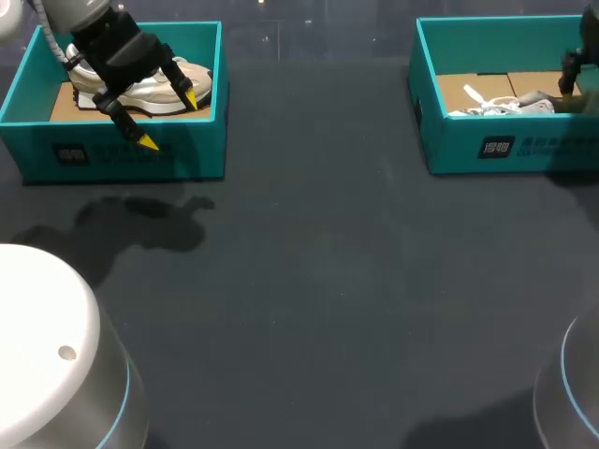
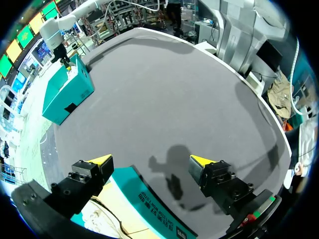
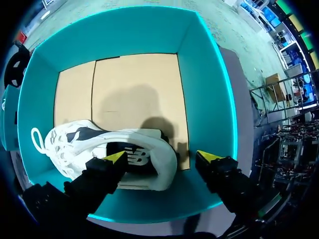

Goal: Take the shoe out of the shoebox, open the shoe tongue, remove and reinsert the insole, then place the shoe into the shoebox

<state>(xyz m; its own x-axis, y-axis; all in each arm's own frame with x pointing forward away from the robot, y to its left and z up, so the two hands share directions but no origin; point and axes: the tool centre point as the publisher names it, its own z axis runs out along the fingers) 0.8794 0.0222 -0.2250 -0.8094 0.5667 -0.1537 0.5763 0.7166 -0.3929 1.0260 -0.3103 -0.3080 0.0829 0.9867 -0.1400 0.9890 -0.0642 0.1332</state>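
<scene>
Right hand (image 3: 162, 157), fingers apart, above white mesh sneaker (image 3: 70, 144) in teal cardboard shoebox (image 3: 204, 89): heel under the gap, long axis along the finger line, not across it.

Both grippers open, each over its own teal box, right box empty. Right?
No: the right box holds a white shoe, lying under the right gripper, as the right wrist view shows. The rest stands: both grippers are open, with the left gripper over the left box.
</scene>
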